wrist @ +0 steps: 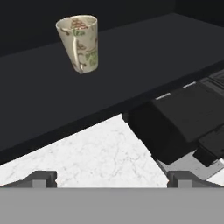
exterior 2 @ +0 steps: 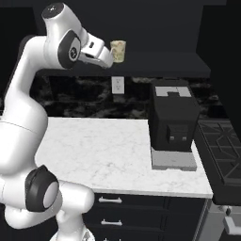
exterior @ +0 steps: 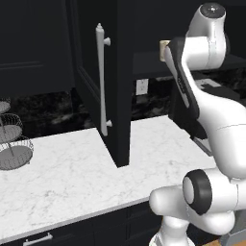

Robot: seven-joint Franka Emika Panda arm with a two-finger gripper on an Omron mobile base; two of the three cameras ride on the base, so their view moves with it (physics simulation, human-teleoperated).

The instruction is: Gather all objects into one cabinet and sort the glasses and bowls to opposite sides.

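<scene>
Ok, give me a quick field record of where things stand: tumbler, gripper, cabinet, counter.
tumbler: cream-tan tumbler upright on the shelf of the black cabinet
gripper: gripper open, empty, raised at shelf height beside the tumbler, not touching it
cabinet door: door with white bar handle stands open over the counter
counter: white marble counter carries a black coffee machine
other: wire tiered basket at the counter's far left

A small cream-tan tumbler [wrist: 79,42] with a faint mottled pattern is seen standing upright on the dark floor of the matte-black wall cabinet [wrist: 131,57], well back from its front edge. It is placed above the marble counter [exterior 2: 108,150], left of the black coffee machine [exterior 2: 173,120].
</scene>
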